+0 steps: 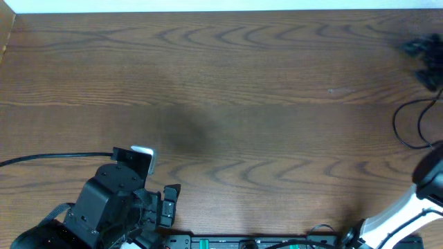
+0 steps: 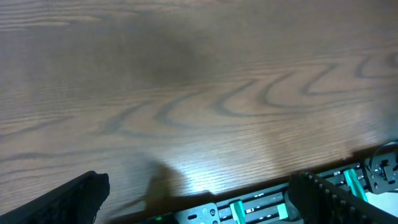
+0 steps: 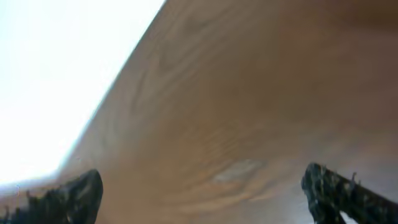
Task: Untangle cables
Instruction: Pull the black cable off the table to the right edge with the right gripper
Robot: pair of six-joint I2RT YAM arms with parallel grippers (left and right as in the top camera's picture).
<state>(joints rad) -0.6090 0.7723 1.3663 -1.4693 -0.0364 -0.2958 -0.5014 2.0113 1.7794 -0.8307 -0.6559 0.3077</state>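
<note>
A thin black cable [image 1: 397, 124] makes a loop on the wooden table at the far right edge. Above it is a blurred dark clump [image 1: 423, 57]; it is my right gripper. My left gripper [image 2: 202, 200] is open over bare wood near the front rail, with nothing between its fingers. My right gripper [image 3: 202, 194] is open too, above bare table, and no cable shows in its view. The left arm [image 1: 111, 200] sits at the front left. A white and black link of the right arm [image 1: 398, 211] shows at the front right.
A thicker black lead [image 1: 41, 160] runs from the left edge to the left arm. A black rail with green parts [image 1: 249, 243] lines the table's front edge. A white wall [image 1: 221, 4] borders the far edge.
</note>
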